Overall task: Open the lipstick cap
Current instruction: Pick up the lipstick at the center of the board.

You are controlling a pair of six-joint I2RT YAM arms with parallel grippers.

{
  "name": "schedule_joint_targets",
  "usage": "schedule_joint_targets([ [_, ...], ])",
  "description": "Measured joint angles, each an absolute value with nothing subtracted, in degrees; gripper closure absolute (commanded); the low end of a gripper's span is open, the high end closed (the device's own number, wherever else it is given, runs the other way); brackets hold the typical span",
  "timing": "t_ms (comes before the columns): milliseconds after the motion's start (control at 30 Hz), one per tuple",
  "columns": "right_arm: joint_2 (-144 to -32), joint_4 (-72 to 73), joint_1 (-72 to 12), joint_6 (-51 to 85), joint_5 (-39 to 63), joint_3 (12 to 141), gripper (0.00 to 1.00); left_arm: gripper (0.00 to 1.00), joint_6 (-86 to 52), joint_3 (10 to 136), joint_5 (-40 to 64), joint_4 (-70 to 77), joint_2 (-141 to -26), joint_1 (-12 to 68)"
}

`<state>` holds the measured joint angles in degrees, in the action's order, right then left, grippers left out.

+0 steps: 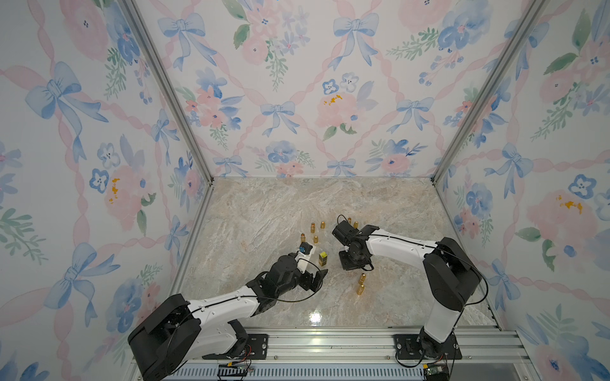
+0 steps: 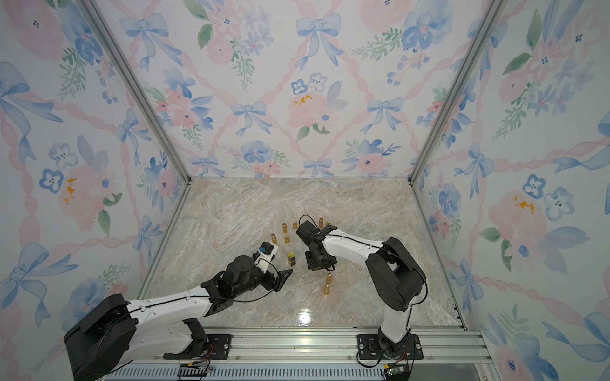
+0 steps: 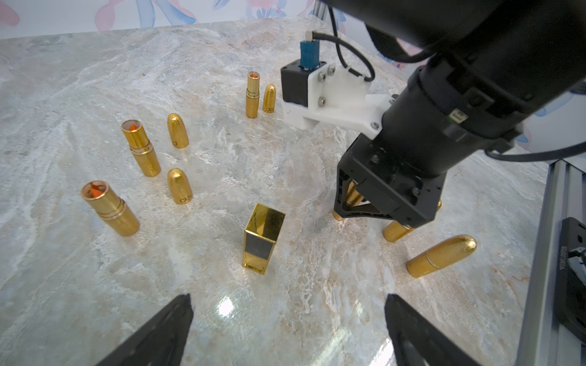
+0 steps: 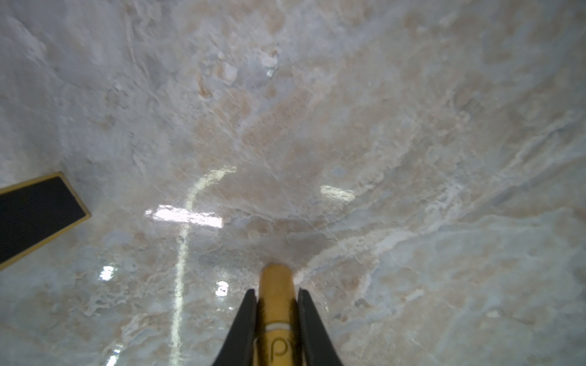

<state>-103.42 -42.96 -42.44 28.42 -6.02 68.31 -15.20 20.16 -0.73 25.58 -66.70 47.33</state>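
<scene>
My right gripper (image 4: pixel 276 293) points down at the marble table and is shut on a gold bullet-shaped lipstick (image 4: pixel 276 282) that stands upright on its base. Its cap, marked with a "d", is on the tube, and the seam lies between my fingers. The left wrist view shows the same grip from the side, the right gripper (image 3: pixel 355 204) closed around the lipstick (image 3: pixel 352 193). My left gripper (image 3: pixel 289 299) hovers open and empty just short of a square gold-and-black lipstick (image 3: pixel 263 237). In both top views the right gripper (image 1: pixel 352 261) (image 2: pixel 318 262) and the left gripper (image 1: pixel 317 278) (image 2: pixel 284 275) flank that square lipstick (image 1: pixel 323 258) (image 2: pixel 291 258).
Three opened gold lipsticks with orange tips (image 3: pixel 109 209) (image 3: pixel 141 149) (image 3: pixel 252 95) stand behind, with loose bullet caps (image 3: pixel 179 185) (image 3: pixel 177 130) (image 3: pixel 269 98) beside them. Two capped gold lipsticks (image 3: pixel 440 255) (image 3: pixel 396 231) stand close by my right gripper. An aluminium rail (image 1: pixel 330 343) runs along the front edge.
</scene>
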Motion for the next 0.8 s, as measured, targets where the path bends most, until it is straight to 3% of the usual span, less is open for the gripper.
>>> schedule_joint_targets([
  [333,-95.74,-47.53,-41.15,24.75,-1.61,72.01,0.83,0.04,-11.53,20.16,-1.61,25.61,-64.27,47.37],
  [700,-90.43,-53.36,-38.39,20.6,12.75,79.46,0.82,0.29,-3.16,21.39,5.15,29.21,-64.53,47.4],
  [800,-90.43,-54.11,-38.17,19.99,16.73,80.62,0.82,0.4,-1.41,23.42,7.6,30.87,-66.43,47.4],
])
